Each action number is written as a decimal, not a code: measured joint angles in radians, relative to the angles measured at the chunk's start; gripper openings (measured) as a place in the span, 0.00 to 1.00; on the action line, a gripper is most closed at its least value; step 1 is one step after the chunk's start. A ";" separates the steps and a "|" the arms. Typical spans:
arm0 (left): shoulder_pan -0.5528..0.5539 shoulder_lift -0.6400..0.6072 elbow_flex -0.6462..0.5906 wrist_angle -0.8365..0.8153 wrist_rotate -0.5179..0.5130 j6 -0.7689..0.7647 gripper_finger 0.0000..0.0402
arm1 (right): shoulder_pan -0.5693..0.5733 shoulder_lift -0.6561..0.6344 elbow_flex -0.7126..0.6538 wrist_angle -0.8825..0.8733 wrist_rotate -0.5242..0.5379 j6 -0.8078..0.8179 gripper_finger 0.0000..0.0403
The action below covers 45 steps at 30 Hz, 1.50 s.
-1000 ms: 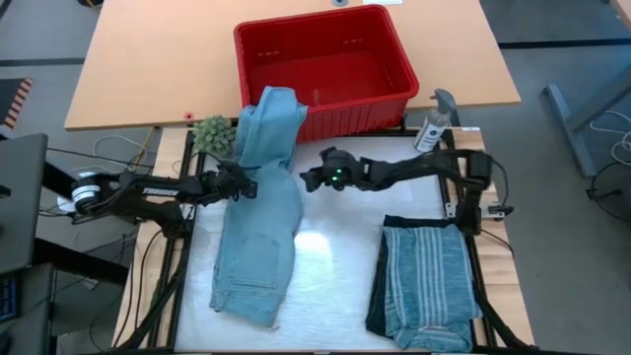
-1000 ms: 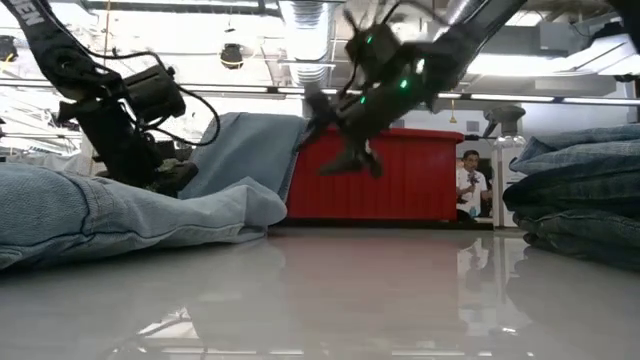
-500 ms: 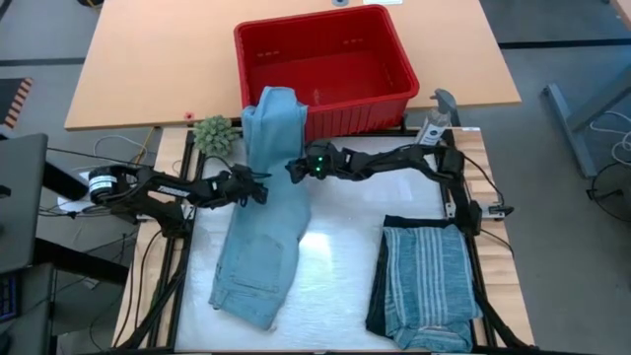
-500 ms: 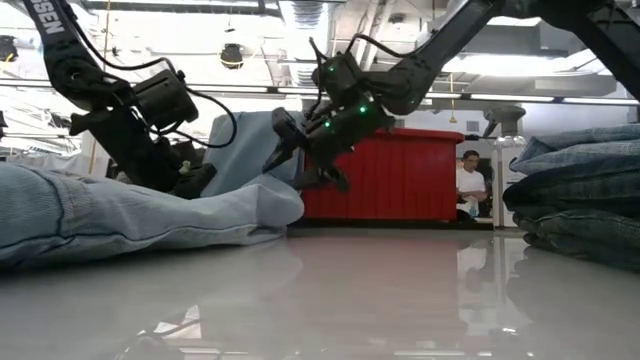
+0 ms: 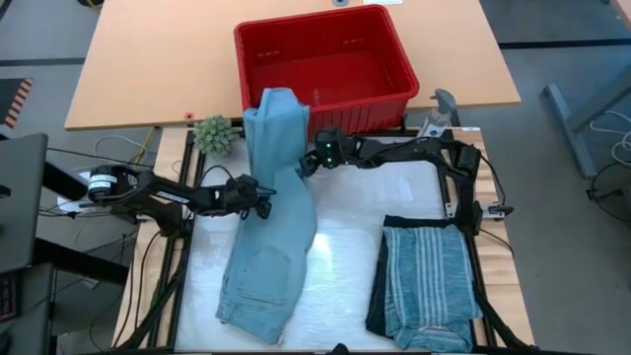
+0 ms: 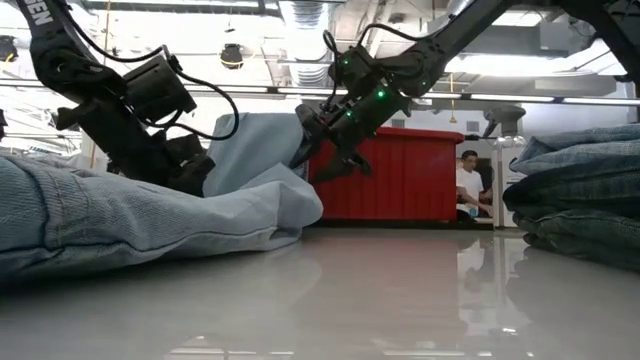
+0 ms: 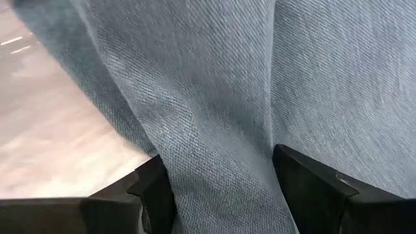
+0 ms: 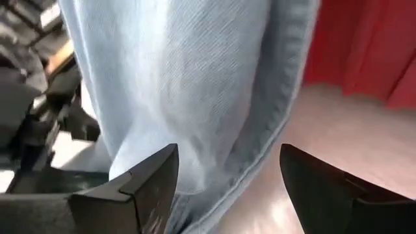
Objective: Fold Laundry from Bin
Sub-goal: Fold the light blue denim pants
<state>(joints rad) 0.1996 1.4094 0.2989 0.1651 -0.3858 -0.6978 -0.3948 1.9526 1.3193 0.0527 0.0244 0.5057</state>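
Light blue jeans (image 5: 271, 217) lie lengthwise on the table. Their far end is draped over the near rim of the red bin (image 5: 325, 59), and their near end rests close to the front edge. My left gripper (image 5: 264, 200) is open at the jeans' left edge, about halfway along. A raised fold of denim (image 7: 214, 162) stands between its fingers. My right gripper (image 5: 308, 163) is open at the jeans' right edge, just in front of the bin. The hemmed edge (image 8: 260, 162) runs between its fingers. My left gripper straddles a raised fold at the jeans' left edge (image 7: 195, 182), and the cloth lies against the inner sides of both open fingers. It comes slanting down from the table's left. The jeans rest on the table. My right gripper may or may not touch the jeans' edge; I cannot tell.
A folded stack with a striped shirt (image 5: 429, 276) on top lies at the near right of the table. A spray bottle (image 5: 434, 123) stands at the far right and a small green plant (image 5: 213, 133) at the far left. A person (image 6: 468, 185) sits in the room behind.
My left gripper has moved toward the table's right and a little nearer. The middle and near part of the jeans slid right with it, while the far end stayed on the bin's rim. My right gripper has moved toward the far edge, to the jeans' right edge.
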 joint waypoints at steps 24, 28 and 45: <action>-0.096 0.002 -0.001 -0.011 -0.034 -0.050 0.57 | -0.064 0.074 0.002 0.108 -0.111 -0.068 0.15; -0.097 0.002 0.006 -0.003 -0.010 -0.052 0.57 | -0.065 0.074 0.001 0.168 -0.239 -0.089 0.07; -0.103 -0.178 0.164 -0.268 0.272 -0.020 0.57 | 0.147 -0.283 0.011 -0.394 0.163 -0.062 0.07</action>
<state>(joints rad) 0.0967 1.2314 0.4631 -0.1029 -0.1139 -0.7174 -0.2474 1.6692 1.3308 -0.3413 0.1872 0.4434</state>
